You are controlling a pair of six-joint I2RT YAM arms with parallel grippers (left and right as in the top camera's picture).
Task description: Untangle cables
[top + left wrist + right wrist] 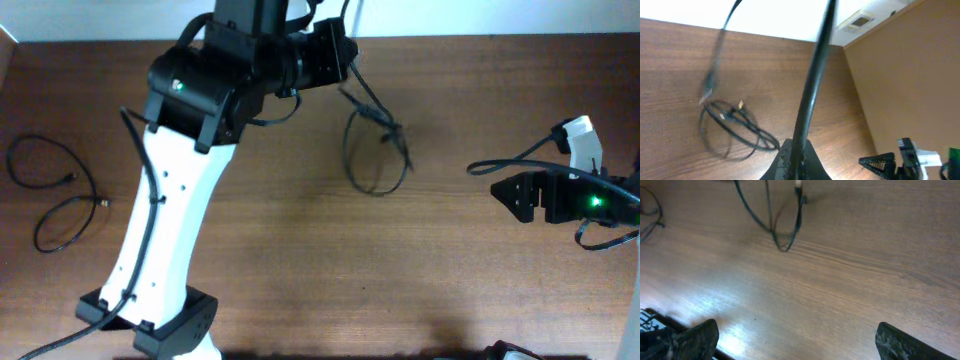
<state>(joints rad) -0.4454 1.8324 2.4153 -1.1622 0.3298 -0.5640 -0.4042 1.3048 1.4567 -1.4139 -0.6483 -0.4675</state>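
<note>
Left arm (170, 200): base at the near edge of the table (300, 260), white link slanting toward the far edge, black wrist bent rightward there.
Left pincer (794, 157): above the table, fingers pressed together, nipped on a cable (810, 85) strand.
Right arm (600, 200): at the table's right edge, pointing left across it.
Right pincer (797, 347): fingers (690, 341) spread wide, nothing between them, tilted down at the table.
</note>
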